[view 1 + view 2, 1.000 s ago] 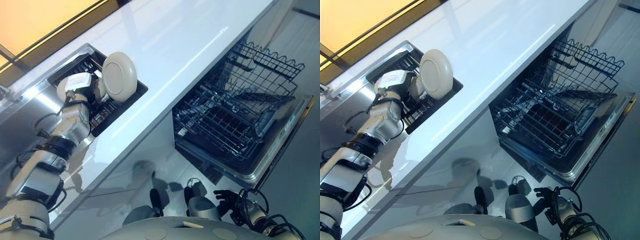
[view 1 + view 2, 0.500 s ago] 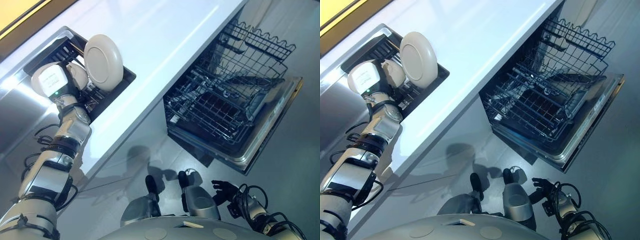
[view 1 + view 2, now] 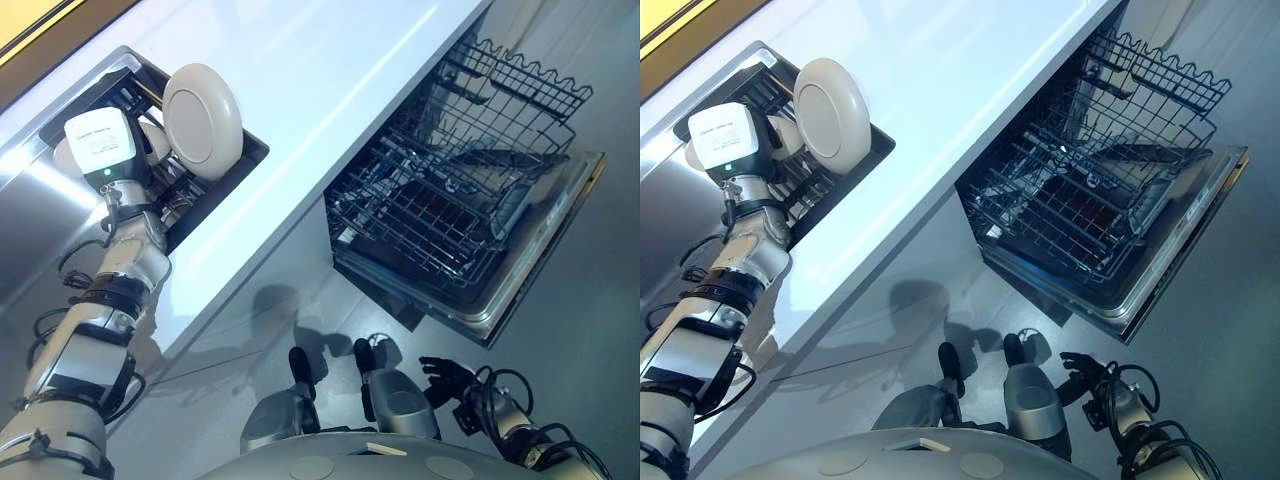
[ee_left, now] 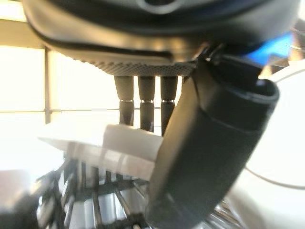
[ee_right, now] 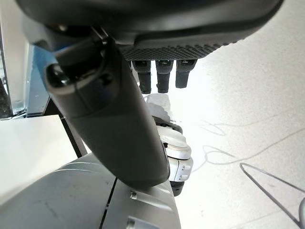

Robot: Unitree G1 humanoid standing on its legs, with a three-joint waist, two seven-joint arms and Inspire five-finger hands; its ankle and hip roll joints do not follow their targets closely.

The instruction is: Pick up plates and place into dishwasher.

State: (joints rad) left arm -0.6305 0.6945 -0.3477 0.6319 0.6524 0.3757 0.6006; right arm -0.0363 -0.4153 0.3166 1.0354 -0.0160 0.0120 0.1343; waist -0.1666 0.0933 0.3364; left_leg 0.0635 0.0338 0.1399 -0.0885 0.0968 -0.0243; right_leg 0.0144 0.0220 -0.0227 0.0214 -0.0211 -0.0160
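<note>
While racked, one plate (image 3: 202,121), one dishwasher (image 3: 470,200)

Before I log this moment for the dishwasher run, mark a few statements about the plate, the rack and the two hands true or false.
1. A white plate stands on edge in the dark drying rack on the counter. True.
2. The dishwasher's lower rack is pulled out over the open door. True.
3. Plates already fill the dishwasher rack. False: no plates show in its wire baskets.
4. The right hand is holding the plate. False: it hangs low near the floor, fingers relaxed, holding nothing.
5. The left hand is at the drying rack beside the plate, fingers straight. True.
</note>
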